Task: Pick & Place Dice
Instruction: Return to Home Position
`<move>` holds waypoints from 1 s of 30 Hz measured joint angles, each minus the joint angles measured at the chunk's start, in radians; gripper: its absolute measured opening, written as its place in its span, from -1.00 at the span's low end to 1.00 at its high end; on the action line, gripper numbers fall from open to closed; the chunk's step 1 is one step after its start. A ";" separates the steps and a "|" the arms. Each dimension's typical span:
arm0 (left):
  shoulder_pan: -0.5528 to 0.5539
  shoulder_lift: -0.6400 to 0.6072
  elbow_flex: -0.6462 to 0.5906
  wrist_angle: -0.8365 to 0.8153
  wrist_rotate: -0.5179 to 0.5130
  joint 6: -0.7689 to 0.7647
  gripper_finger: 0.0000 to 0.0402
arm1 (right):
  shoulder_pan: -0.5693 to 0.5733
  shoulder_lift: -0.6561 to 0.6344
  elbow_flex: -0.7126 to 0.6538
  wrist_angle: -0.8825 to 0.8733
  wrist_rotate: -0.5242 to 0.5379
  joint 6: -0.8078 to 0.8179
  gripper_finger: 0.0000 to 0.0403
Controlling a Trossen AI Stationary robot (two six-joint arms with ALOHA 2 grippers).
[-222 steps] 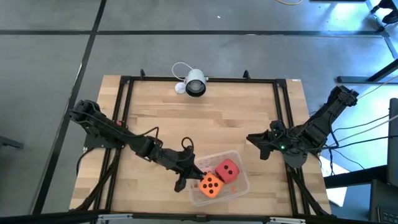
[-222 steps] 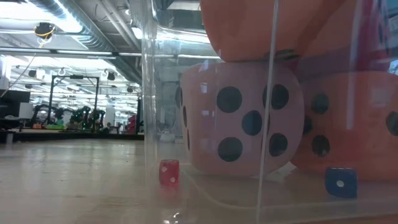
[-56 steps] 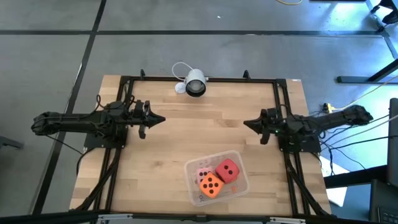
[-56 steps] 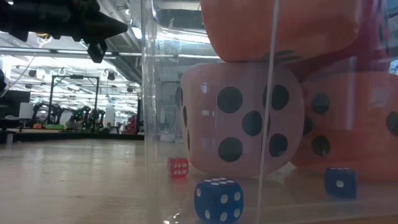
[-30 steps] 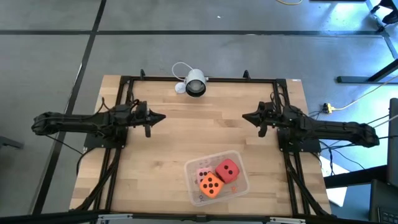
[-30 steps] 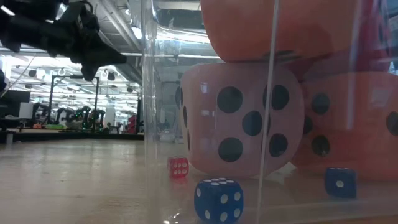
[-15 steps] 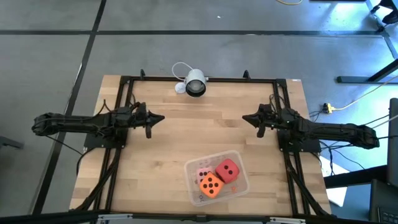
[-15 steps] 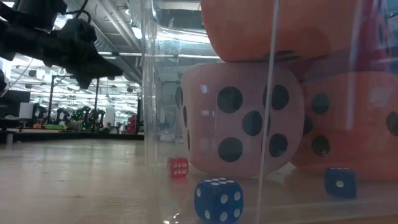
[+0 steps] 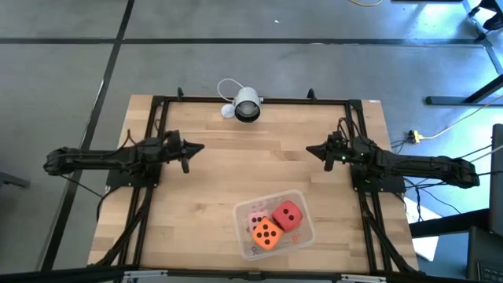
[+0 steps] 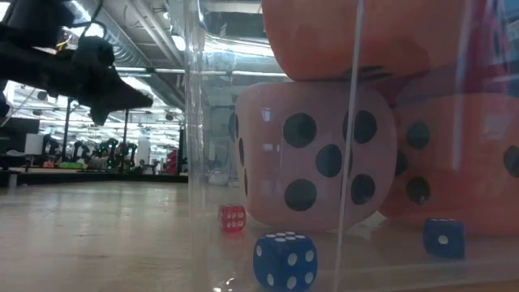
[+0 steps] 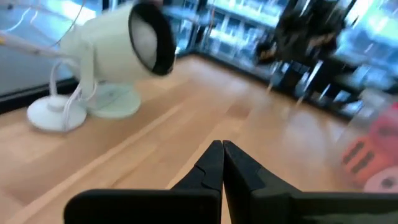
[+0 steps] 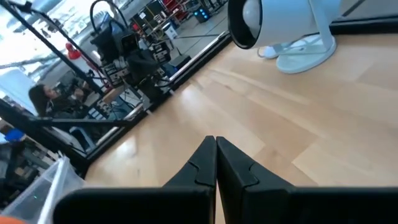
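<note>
The dice lie in a clear plastic tub (image 9: 302, 233) near the table's near edge. From above, an orange die (image 9: 267, 232), a red die (image 9: 288, 214) and a pale pink die (image 9: 255, 218) show. In the low view the pink die (image 10: 316, 154) rests on the tub floor, one orange die (image 10: 357, 36) sits on top of it, and a second orange die (image 10: 454, 162) lies beside it. My left gripper (image 9: 196, 147) hovers shut over the table's left half. My right gripper (image 9: 311, 149) hovers shut over the right half. Both are far from the tub.
A white lamp (image 9: 246, 106) on a round foot stands at the far edge, with its cable. Small blue dice (image 10: 284, 259) (image 10: 444, 235) and a small red die (image 10: 232, 217) show low at the tub. Black rails frame the table (image 9: 212, 181). Bare wood lies between the arms.
My left gripper has sunk a little and drawn far back toward the table's left edge, staying shut. The right gripper has shifted, sunk and closed, while the big dice have kept still.
</note>
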 joint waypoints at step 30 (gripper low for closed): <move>0.000 -0.111 -0.035 -0.112 0.168 0.218 -0.98 | 0.000 0.000 0.002 -0.167 0.068 -0.085 -0.87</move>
